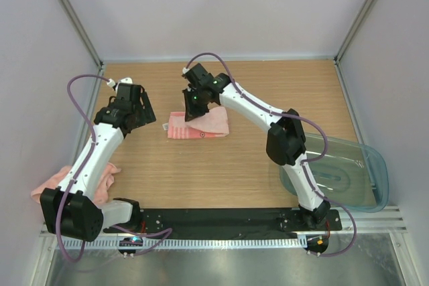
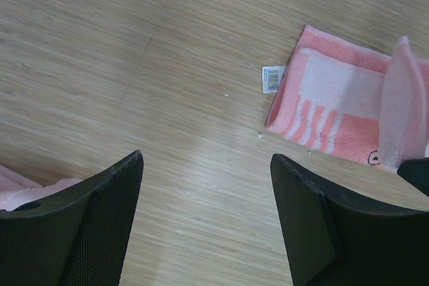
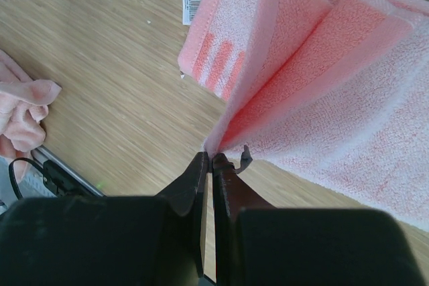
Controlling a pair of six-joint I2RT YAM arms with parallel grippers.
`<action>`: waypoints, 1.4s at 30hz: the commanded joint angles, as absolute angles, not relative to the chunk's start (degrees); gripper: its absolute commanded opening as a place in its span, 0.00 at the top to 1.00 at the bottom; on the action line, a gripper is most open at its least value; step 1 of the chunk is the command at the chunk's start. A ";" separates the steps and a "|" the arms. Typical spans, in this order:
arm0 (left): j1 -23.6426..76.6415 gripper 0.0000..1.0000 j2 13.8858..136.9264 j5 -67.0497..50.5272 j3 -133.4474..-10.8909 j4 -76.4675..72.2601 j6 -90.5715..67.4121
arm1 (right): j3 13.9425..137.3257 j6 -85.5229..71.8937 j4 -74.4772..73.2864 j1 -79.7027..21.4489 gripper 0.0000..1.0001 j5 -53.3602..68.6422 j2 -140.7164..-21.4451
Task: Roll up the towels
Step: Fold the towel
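The right claw (image 3: 213, 159) pinches a raised corner of 1 towel (image 3: 322, 65), lying well left of the tub (image 1: 377, 165); it should fold that edge over tight and even while the released left claw (image 2: 206, 160) stays clear of the towel

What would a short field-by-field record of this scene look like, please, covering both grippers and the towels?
left gripper: open, over the bare table, holding nothing
right gripper: shut on a raised edge of the folded towel
folded towel: mid-table, partly lifted, white label at one edge
crumpled towel: near left edge of the table, no gripper on it
tub: near right, apart from both towels
rolling: neither towel rolled yet
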State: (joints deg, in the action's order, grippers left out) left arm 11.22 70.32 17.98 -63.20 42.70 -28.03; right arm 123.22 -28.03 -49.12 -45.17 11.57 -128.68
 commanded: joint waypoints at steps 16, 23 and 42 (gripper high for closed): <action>11.25 0.23 68.99 18.63 -64.25 42.27 -27.69 | 128.23 -32.25 -41.05 -47.99 0.88 16.43 -135.34; 11.25 0.23 68.99 18.63 -64.34 42.28 -27.77 | 127.88 -34.62 -36.31 -48.34 0.85 18.28 -138.51; 11.25 0.23 71.10 21.09 -64.16 42.45 -27.16 | 122.89 -36.39 -26.12 -45.36 0.22 19.33 -130.27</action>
State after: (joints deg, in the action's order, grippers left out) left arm 11.22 70.57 19.16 -63.20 42.70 -27.97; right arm 125.43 -36.53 -30.61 -46.94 18.28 -141.12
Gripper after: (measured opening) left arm 0.773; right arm 0.770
